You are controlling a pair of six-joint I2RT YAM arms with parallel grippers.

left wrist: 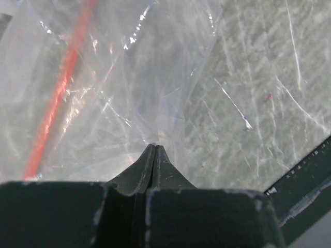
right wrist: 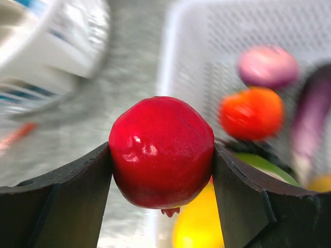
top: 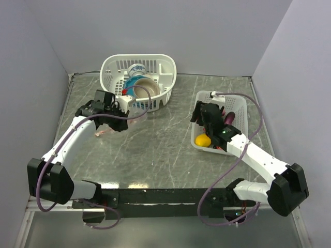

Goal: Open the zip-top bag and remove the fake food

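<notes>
Left side: your left claw (left wrist: 154, 149) is pressed fully together on a fold of the bag (left wrist: 114, 88), to one side of the zip strip (left wrist: 58, 90). This reads as an anchoring grip. The film is limp, so pinching it keeps the bag raised and steady over the table (top: 165, 139) while the other arm works. The bag hangs just in front of the basket (top: 115, 66), at the tips of this claw. No food shows through the film in the wrist view.

Right side: your right claw (right wrist: 161, 155) stands wide, yet it is not empty. The pomegranate (right wrist: 161, 150) fills the gap, with a pad touching each flank (a side-on grip suited to a round, glossy thing). It is held above the left rim of the tray (right wrist: 217, 31), probably for setting down among the food already there: lemon (top: 202, 140), orange (right wrist: 252, 112), onion (right wrist: 267, 66) and eggplant (right wrist: 310, 121).

Relative position: the pomegranate lies between the right fingertips. The bag is well apart from that claw, across the table to its left.
</notes>
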